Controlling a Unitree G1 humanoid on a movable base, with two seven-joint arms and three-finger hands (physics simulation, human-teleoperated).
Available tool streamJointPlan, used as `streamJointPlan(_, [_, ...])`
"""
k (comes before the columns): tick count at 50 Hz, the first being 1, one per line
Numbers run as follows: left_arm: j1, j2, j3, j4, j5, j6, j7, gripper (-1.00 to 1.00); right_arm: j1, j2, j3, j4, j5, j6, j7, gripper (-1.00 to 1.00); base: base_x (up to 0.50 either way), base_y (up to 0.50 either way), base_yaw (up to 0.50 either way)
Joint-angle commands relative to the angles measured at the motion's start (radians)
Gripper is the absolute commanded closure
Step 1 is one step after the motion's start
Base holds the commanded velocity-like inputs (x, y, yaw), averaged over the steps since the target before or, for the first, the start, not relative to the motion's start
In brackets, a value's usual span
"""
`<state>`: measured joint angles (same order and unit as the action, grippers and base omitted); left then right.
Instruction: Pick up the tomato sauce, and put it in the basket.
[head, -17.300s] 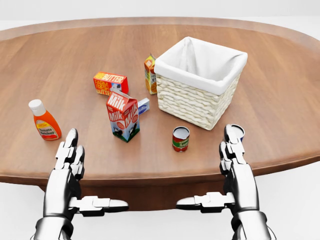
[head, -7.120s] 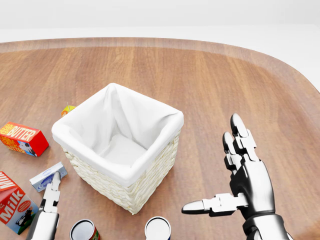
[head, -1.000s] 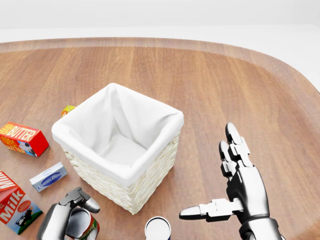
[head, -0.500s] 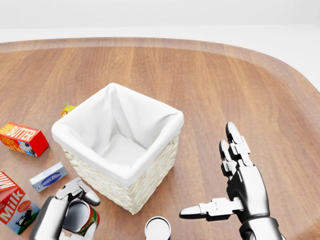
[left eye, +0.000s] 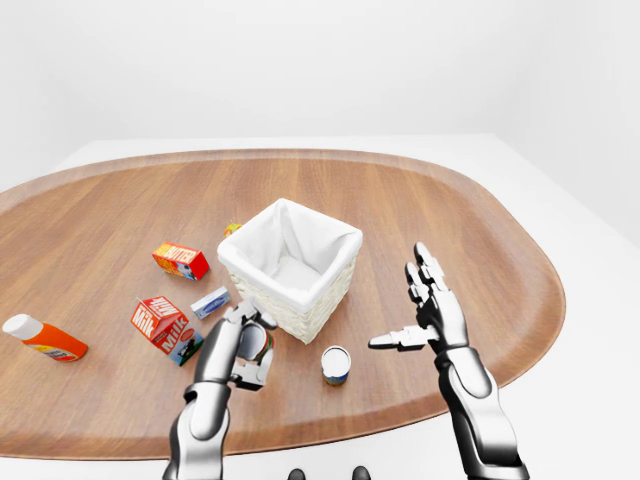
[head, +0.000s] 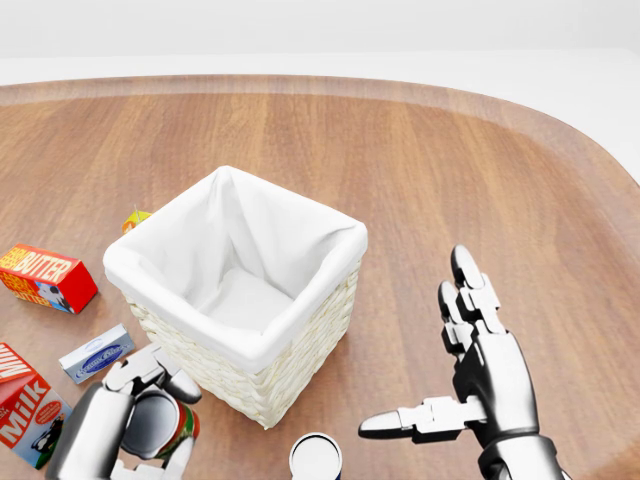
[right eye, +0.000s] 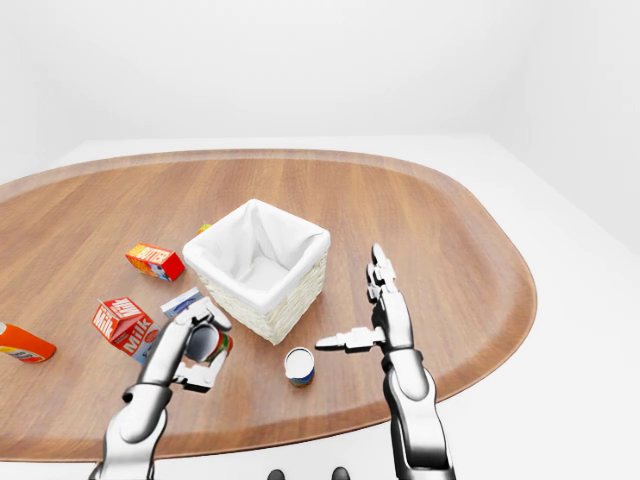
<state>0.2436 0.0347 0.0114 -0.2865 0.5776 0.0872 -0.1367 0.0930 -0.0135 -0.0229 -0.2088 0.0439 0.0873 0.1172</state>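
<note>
Fingers (head: 150, 366) wrap tomato sauce (head: 165, 425) — left hand (head: 105, 425).

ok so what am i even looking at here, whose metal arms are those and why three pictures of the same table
These are simulator renders from three cameras on a humanoid robot's head, so you look out over its own arms. Two pictures are its left and right eyes, nearly identical; the third, the head view, sits closer and looks down.

The silver left hand has its fingers closed round a red and green tomato sauce can. The silver right hand is open and holds nothing.

On the oval wooden table stand a white-lined wicker basket, a red milk carton, an orange-red butter box, an orange sauce bottle, a small pale blue box and a blue and white can.
</note>
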Motion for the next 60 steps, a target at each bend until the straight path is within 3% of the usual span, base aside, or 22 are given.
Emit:
streamJointPlan(1, [0.021,-0.004,0.001,-0.108,-0.031,0.000,0.004,1.00,0.000,0.000,-0.001,-0.003,0.000,0.000,0.000,-1.00,0.00,0.00,0.00])
streamJointPlan(34, [0.054,-0.017,-0.001,-0.338,0.029,0.000,-0.096,1.00,-0.002,0.000,0.001,0.008,-0.003,0.000,-0.002,-1.00,0.00,0.00,0.00])
streamJointPlan(60, [0.034,-0.021,-0.021,-0.483,0.084,0.000,-0.169,1.00,-0.012,-0.001,-0.004,0.016,0.000,0.000,-0.004,-1.00,0.00,0.00,0.00])
